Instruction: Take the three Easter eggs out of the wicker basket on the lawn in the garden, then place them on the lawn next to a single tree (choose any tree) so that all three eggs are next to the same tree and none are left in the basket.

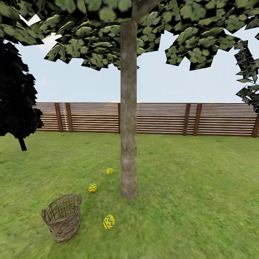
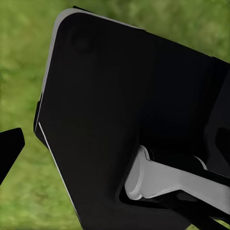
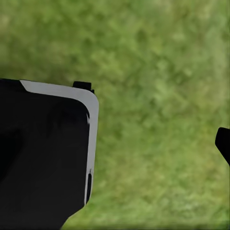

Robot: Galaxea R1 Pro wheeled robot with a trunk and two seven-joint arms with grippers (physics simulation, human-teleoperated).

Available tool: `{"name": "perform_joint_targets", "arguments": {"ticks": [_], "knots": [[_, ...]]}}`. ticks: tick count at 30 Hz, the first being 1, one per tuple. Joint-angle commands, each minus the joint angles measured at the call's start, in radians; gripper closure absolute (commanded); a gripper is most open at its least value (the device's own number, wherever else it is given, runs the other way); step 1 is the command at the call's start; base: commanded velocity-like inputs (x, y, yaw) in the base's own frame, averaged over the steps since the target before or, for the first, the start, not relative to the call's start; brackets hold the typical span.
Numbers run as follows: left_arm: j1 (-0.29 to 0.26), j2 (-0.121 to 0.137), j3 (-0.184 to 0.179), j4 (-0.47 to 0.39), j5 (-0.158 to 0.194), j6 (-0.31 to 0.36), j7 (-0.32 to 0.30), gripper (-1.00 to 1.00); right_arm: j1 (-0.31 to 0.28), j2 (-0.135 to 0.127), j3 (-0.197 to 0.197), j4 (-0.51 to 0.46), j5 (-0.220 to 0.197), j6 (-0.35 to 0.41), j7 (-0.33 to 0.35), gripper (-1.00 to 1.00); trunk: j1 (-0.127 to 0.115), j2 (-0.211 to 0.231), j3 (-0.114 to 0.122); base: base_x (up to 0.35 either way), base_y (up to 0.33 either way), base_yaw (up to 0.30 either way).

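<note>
Ahead, we see three yellow eggs with red marks and blue-teal zigzags on the lawn [image 1: 201, 187], left of a pale tree trunk [image 1: 128, 118]: far egg [image 1: 109, 171], middle egg [image 1: 92, 188], nearest egg [image 1: 108, 222]. Just beside the nearest stands an upright brown wicker basket [image 1: 63, 217]. We can tell both claws are open and empty from our wrist views.

The lawn [image 1: 201, 187] carries the wicker basket [image 1: 62, 217], upright. Three Easter eggs [image 1: 108, 221] lie on the grass near the tree [image 1: 128, 144] trunk.
</note>
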Motion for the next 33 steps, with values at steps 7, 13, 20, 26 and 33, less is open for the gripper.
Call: {"name": "perform_joint_targets", "arguments": {"ticks": [7, 13, 20, 26, 33], "knots": [[0.001, -0.016, 0.008, 0.000, -0.010, -0.002, 0.003, -1.00, 0.000, 0.000, 0.001, 0.004, 0.007, 0.009, -0.003, -1.00, 0.000, -0.001, 0.000, 0.000, 0.000, 0.000], [0.001, -0.017, 0.008, -0.001, -0.010, -0.002, 0.004, -1.00, 0.000, 0.003, 0.001, 0.003, 0.005, 0.080, -0.009, -1.00, 0.000, -0.001, 0.000, 0.000, 0.000, 0.000], [0.001, -0.021, 0.009, -0.008, -0.010, -0.002, 0.010, -1.00, 0.000, 0.009, 0.001, 0.002, 0.005, 0.090, -0.010, -1.00, 0.000, -0.001, 0.000, 0.000, 0.000, 0.000], [0.001, -0.023, 0.009, -0.010, -0.010, -0.002, 0.042, -1.00, 0.000, 0.009, 0.001, -0.001, 0.006, 0.087, -0.011, -1.00, 0.000, -0.001, 0.000, 0.000, 0.000, 0.000], [0.001, -0.024, 0.006, -0.009, -0.016, -0.001, 0.044, -1.00, 0.000, 0.009, 0.001, -0.002, 0.006, 0.086, -0.011, -1.00, 0.000, -0.001, 0.000, 0.000, 0.000, 0.000]]}}
